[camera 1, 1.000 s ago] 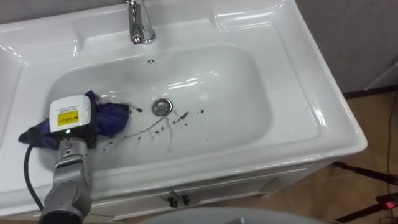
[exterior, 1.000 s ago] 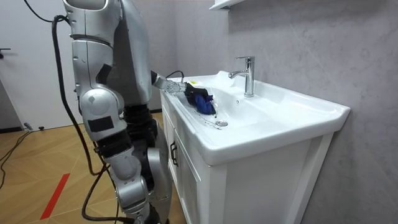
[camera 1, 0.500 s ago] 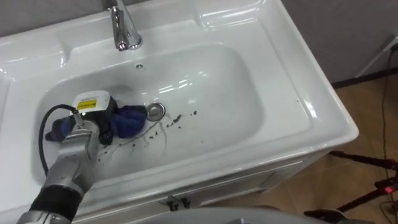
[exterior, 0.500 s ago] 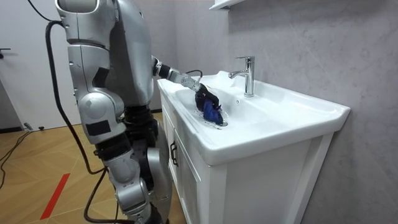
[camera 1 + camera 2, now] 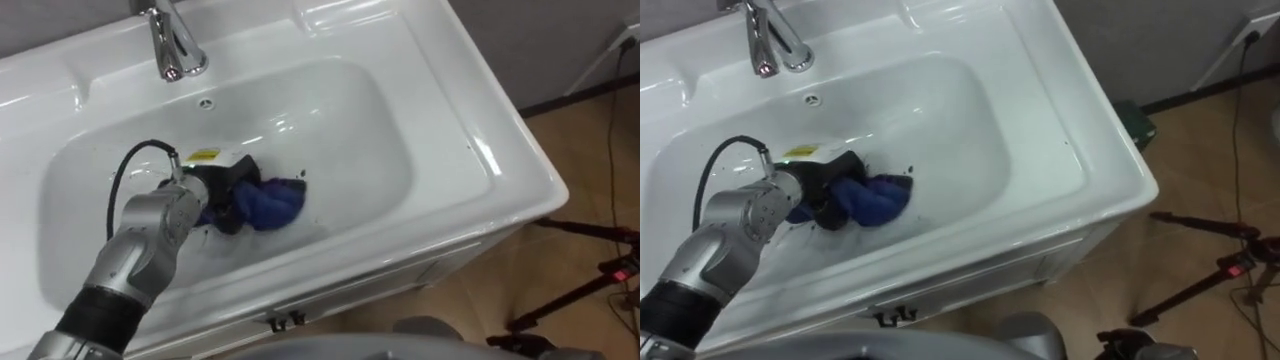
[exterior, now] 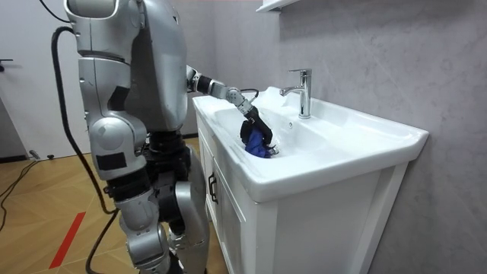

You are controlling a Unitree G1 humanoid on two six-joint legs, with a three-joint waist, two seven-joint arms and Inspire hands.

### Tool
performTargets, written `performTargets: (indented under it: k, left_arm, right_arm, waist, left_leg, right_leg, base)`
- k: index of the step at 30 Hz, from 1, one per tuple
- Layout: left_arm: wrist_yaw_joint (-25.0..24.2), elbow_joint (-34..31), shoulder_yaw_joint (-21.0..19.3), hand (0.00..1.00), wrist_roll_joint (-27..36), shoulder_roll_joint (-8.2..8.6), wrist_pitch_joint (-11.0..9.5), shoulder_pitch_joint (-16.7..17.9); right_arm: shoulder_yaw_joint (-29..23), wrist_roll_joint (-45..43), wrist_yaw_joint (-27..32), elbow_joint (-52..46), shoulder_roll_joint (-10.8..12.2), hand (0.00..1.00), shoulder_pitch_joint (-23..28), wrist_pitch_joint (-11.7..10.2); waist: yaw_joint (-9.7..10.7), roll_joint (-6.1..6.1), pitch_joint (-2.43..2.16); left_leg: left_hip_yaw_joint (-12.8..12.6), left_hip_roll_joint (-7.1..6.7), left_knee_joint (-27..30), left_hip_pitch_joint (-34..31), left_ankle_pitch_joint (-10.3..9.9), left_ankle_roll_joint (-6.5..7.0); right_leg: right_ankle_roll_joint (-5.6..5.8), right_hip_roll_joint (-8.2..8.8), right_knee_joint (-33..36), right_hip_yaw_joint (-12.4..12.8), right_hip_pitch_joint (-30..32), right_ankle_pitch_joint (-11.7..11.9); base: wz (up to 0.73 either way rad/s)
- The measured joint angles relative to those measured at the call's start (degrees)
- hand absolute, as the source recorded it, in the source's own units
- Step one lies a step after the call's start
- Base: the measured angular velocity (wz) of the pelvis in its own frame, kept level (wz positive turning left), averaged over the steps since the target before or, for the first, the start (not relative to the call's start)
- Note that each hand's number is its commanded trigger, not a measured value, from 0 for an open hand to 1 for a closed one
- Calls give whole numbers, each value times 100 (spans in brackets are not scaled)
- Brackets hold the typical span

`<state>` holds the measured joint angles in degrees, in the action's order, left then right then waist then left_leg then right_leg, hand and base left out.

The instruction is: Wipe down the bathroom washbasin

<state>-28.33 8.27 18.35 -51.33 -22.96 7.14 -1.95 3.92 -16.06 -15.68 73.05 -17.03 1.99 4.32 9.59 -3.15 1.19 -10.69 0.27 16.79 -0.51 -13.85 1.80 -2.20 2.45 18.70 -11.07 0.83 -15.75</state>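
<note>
The white basin (image 5: pixel 350 130) lies below me, its chrome faucet (image 5: pixel 170 45) at the back rim. My left hand (image 5: pixel 215 187) reaches down onto the basin floor from the lower left, its dark fingers curled on a crumpled blue cloth (image 5: pixel 272 203). The cloth is pressed on the middle of the basin floor and covers the drain. A few dark specks (image 5: pixel 301 177) show just beside it. In the room view I stand at the front of the vanity, my left hand (image 6: pixel 251 122) down in the bowl on the blue cloth (image 6: pixel 259 143).
A small overflow hole (image 5: pixel 205 102) sits below the faucet. The wide white counter rim (image 5: pixel 480 150) surrounds the bowl. Cabinet door handles (image 5: pixel 283 322) show under the front edge. A dark stand's legs (image 5: pixel 590 280) lie on the wooden floor at the right.
My left hand has dragged the blue cloth rightwards from the basin's left side over the drain and the dark smears. The view has shifted as well.
</note>
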Motion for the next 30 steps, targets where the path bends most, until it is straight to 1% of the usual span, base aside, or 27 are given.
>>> performTargets:
  k: [6, 8, 10, 12, 17, 22, 24, 25, 26, 28, 29, 30]
  left_arm:
    - [-99, 5, -2, 100, 142, 20, -6, -3]
    - [-95, 43, -32, 100, 147, 54, -7, -7]
    - [-81, 94, -66, 100, 167, 83, -4, -16]
    - [-68, 111, -95, 100, 168, 109, -3, -16]
    - [-23, 140, -127, 100, 170, 235, 3, -17]
    - [205, 248, -122, 100, 135, 430, -5, -19]
    - [323, 279, -112, 100, 93, 482, -10, -19]
    - [440, 348, -126, 100, -8, 558, -12, -27]
    - [488, 368, -129, 100, -83, 596, -11, -32]
    - [682, 460, -130, 100, -232, 738, -2, -51]
    - [712, 485, -132, 100, -259, 768, 3, -67]
    - [795, 557, -146, 100, -332, 832, 5, -98]
  right_arm:
    - [2, 1, 7, -17, -3, 0, 4, 1]
    - [17, -3, 4, -35, -2, 0, 3, 0]
    - [80, -18, -13, -46, -1, 0, 19, 2]
    - [110, -24, -32, -45, -1, 0, 20, 19]
    - [162, -20, -62, -23, 0, 0, 28, 48]
    - [166, -114, -111, -20, 4, 0, 50, 40]
    - [166, -148, -115, 4, 4, 0, 28, 36]
    - [164, -149, -110, 14, 8, 0, 25, 53]
    - [164, -149, -110, 23, 11, 0, 25, 62]
    - [163, -152, -109, 24, 55, 0, 42, 137]
    - [163, -152, -107, 24, 74, 0, 43, 168]
    - [163, -152, -107, 24, 113, 0, 43, 222]
  waist:
    - [-15, 8, -1]
    - [-16, 23, -4]
    - [-13, 76, -18]
    - [-15, 94, -22]
    - [8, 109, -26]
    - [59, 112, -26]
    - [88, 115, -26]
    - [108, 116, -26]
    - [110, 118, -25]
    - [110, 146, -21]
    - [108, 155, -19]
    - [97, 178, -17]
  left_leg:
    - [0, 3, 54, -8, 0, 0]
    - [-19, 2, 59, -4, 0, 0]
    - [-35, -16, 73, 5, 0, 0]
    - [-32, -14, 72, 4, 0, 0]
    - [-28, -11, 77, 17, 0, 0]
    - [-28, -13, 73, 37, 0, 0]
    - [-26, -13, 67, 42, 0, 0]
    - [-28, -12, 69, 46, 0, 0]
    - [-27, -12, 70, 50, 0, 0]
    - [-24, -10, 75, 62, 0, 0]
    - [-24, -8, 76, 62, 0, 0]
    - [-24, -6, 75, 62, 0, 0]
  right_leg:
    - [0, 9, 32, -10, 6, -8]
    - [-3, 19, 74, -9, 21, -24]
    - [-5, 53, 198, -3, 58, -82]
    - [-10, 52, 205, -5, 62, -90]
    - [-11, 51, 197, 0, 41, -91]
    - [-11, 52, 182, -9, 13, -89]
    - [-12, 52, 185, -11, 11, -89]
    - [-12, 50, 184, -17, 5, -88]
    - [-12, 50, 184, -26, 0, -88]
    - [-12, 48, 191, -18, -15, -89]
    - [-13, 46, 193, -17, -15, -90]
    - [-15, 44, 196, -17, -13, -92]
  base:
    - [0]
    - [0]
    - [0]
    - [0]
    - [0]
    - [0]
    - [0]
    - [0]
    - [0]
    - [0]
    - [0]
    - [0]
